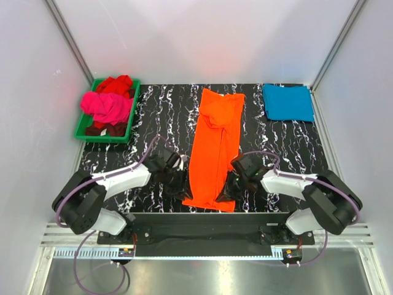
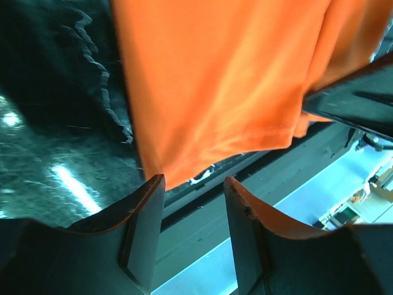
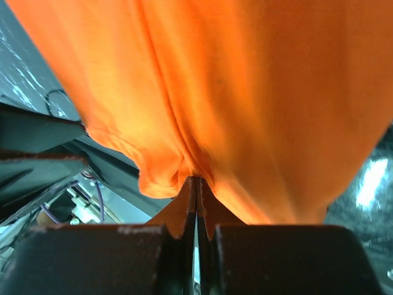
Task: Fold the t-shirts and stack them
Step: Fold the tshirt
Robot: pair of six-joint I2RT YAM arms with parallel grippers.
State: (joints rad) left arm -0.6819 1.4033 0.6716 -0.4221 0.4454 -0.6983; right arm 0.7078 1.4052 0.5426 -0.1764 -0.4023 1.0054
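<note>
Top external view: a bright orange cotton t-shirt [image 1: 213, 153] is seen laid as a long narrow strip down the middle of the black white-veined tabletop [image 1: 166, 110], with its near hem between the two arms.
Left gripper [image 2: 193, 184]: the jaws are held apart at the left corner of the hem. The cloth reaches the tip of one finger but is not pinched.
Right gripper [image 3: 196, 184]: the jaws are clenched together on a pucker of the orange hem, so the shirt is grasped near its right corner.
Done: a teal-blue cotton t-shirt [image 1: 288, 102] is laid folded into a flat rectangle at the far right of the table. The orange one is judged to be narrowed lengthwise already.
Left to do: the orange strip is yet to be folded crosswise and stacked. A crumpled magenta-pink t-shirt [image 1: 107, 106] and a crumpled red t-shirt [image 1: 116, 84] are heaped unfolded in the green plastic tray [image 1: 104, 139] at the far left.
Progress: roughly a third of the task is judged complete.
</note>
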